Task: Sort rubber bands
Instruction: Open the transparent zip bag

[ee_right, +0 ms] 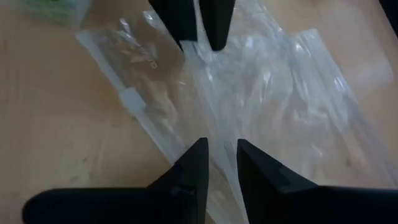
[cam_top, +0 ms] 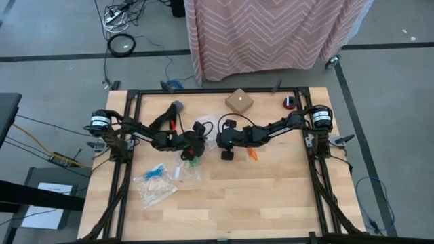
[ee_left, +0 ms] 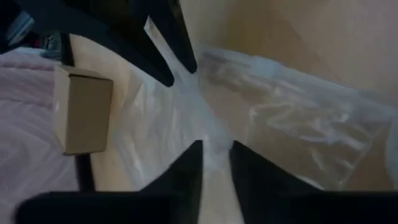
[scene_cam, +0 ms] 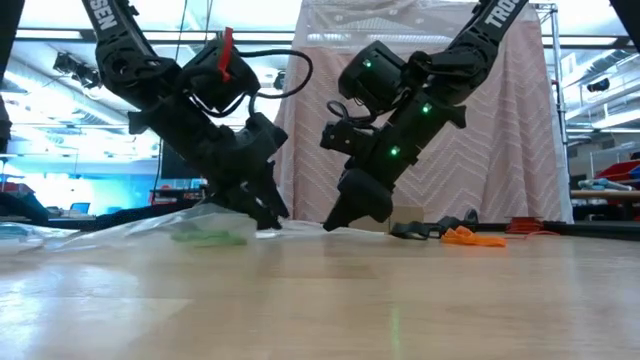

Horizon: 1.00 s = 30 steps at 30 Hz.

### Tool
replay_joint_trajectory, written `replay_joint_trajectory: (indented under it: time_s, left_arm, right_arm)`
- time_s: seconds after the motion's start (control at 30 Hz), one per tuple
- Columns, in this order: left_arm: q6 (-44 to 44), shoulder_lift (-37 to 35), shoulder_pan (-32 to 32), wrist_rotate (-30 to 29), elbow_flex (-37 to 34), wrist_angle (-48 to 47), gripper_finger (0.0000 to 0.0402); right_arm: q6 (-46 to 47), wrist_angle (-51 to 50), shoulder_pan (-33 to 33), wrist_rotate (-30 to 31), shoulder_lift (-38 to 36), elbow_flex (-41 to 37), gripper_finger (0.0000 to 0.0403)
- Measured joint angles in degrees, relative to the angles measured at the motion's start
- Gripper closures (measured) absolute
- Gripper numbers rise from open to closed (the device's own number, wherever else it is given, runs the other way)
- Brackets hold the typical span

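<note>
A clear plastic bag (ee_left: 280,118) (ee_right: 280,93) lies crumpled at the table's middle. My left gripper (cam_top: 198,144) (ee_left: 216,155) and my right gripper (cam_top: 224,146) (ee_right: 222,149) meet over it tip to tip, each closed to a narrow gap with plastic in it. The rubber bands lie loose around them. Green ones (cam_top: 193,163) (scene_cam: 210,238) lie just nearer than the left gripper. Orange ones (cam_top: 252,154) (scene_cam: 470,237) lie on the wood by the right arm. Blue ones (cam_top: 156,171) lie on a second bag. My left gripper is closing on a raised ridge of the clear bag (ee_left: 214,134) between its two fingers. It slants down from the table's left. The rest of the bag lies slack on the wood. My right gripper stands part open, with a crease of the same bag between its two fingers. It slants down from the table's right, facing the left fingers (ee_right: 186,25). The film beyond it lies spread on the table.
A second zip bag (cam_top: 154,184) lies toward the near left. A small cardboard box (cam_top: 239,102) (ee_left: 84,109) stands at the far middle, with a red and black object (cam_top: 289,103) at the far right. A pink patterned cloth (cam_top: 271,34) hangs beyond the far edge.
</note>
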Motion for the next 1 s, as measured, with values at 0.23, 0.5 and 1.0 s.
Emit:
replay_joint_trajectory:
  time_s: [0.23, 0.5, 1.0]
  left_arm:
    - [-5.4, 2.0, 1.1, -1.7, 0.1, 1.2, 0.0396]
    - [-5.2, -0.5, -1.1, -12.9, -0.1, -0.4, 0.0399]
    - [-18.9, -19.9, -2.0, -14.4, -0.1, -13.6, 0.0401]
  right_arm:
    - [1.4, 0.2, 1.6, 0.3, 0.0, 0.0, 0.0342]
    - [-5.9, -0.3, 5.9, 16.3, 0.0, 1.1, 0.0358]
    - [2.2, -8.1, 5.5, 20.1, -12.5, -1.5, 0.0332]
